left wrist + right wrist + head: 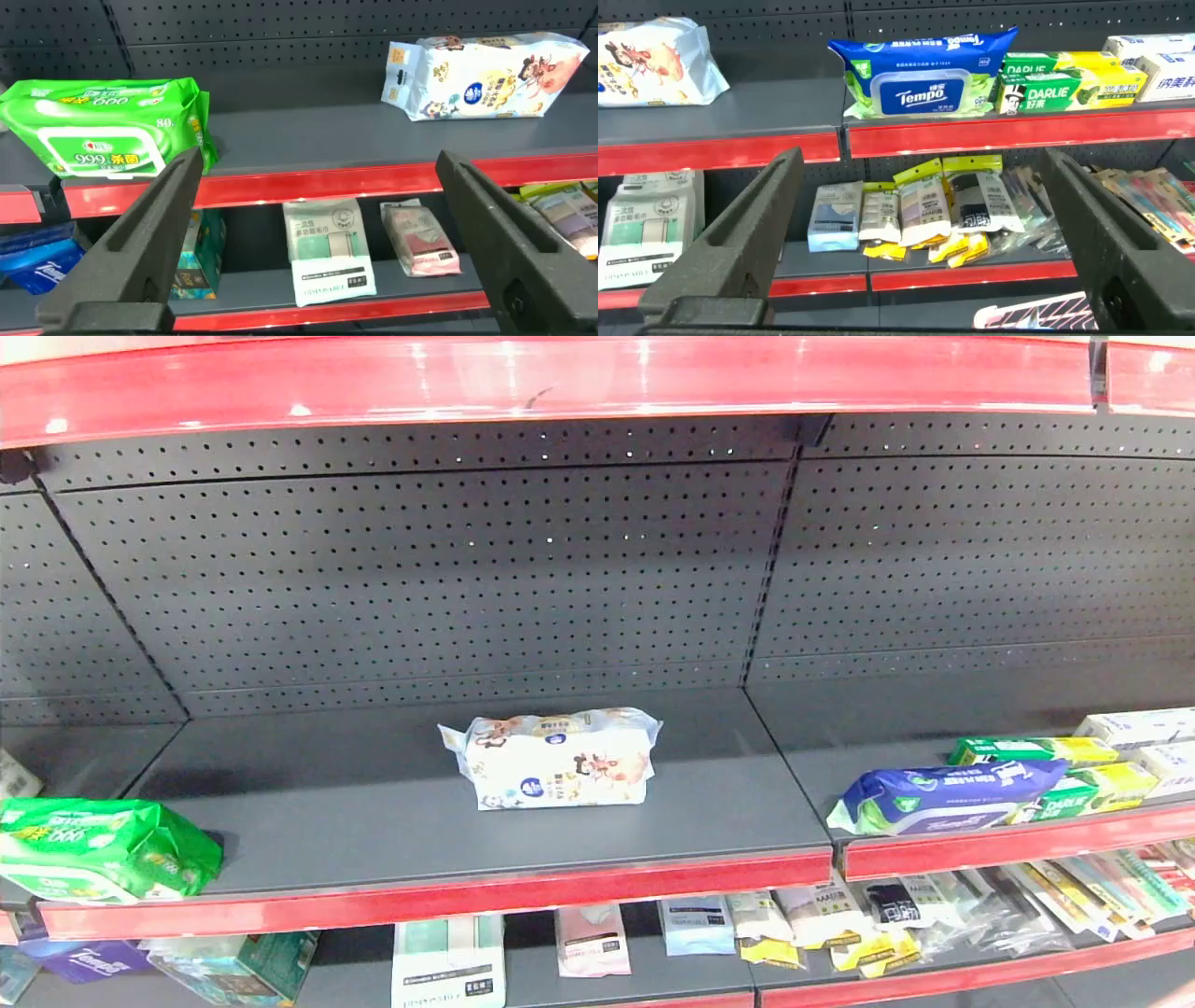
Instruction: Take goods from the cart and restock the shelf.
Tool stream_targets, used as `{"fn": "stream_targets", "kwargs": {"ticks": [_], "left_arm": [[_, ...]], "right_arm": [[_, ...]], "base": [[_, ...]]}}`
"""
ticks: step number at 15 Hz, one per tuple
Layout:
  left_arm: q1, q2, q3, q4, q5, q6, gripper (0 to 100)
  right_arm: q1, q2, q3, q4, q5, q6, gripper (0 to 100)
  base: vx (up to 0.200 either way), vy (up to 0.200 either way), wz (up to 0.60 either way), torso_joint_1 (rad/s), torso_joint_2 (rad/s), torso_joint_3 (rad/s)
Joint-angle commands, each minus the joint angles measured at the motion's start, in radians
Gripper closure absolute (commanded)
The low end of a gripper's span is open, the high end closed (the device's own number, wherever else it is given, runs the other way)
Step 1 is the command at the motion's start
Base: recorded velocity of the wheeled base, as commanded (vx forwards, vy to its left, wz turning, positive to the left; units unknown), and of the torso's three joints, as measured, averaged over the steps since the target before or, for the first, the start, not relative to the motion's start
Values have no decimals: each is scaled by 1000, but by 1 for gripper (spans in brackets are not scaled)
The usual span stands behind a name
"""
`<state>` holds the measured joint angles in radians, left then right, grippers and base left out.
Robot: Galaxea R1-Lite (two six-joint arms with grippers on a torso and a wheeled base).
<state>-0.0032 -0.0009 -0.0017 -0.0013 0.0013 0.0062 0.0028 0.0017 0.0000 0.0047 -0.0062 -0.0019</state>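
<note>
A white pack with cartoon print (556, 760) lies in the middle of the grey shelf (373, 821); it also appears as the white pack (486, 73) in the left wrist view and as the white pack (654, 58) in the right wrist view. My left gripper (318, 161) is open and holds nothing, in front of the shelf's red edge between the green wipes pack (103, 126) and the white pack. My right gripper (924, 157) is open and holds nothing, in front of the blue wipes pack (920, 82).
Green wipes pack (98, 863) sits at the shelf's left end, blue wipes pack (943, 795) and toothpaste boxes (1074, 765) on the right bay. The lower shelf holds small pouches (803, 919) and boxes (448, 959). A white wire rim (1036, 317) shows below the right gripper.
</note>
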Motion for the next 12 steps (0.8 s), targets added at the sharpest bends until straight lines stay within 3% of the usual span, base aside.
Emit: {"fn": "stream_targets", "kwargs": {"ticks": [1,12], "left_arm": [[0,1,0,0,0,0,0],[0,1,0,0,0,0,0]], "right_arm": [[0,0,0,0,0,0,0],[0,0,0,0,2,0,0]], "base": [[0,0,-600,-2,2,2],[0,0,-600,0,6,3]]}}
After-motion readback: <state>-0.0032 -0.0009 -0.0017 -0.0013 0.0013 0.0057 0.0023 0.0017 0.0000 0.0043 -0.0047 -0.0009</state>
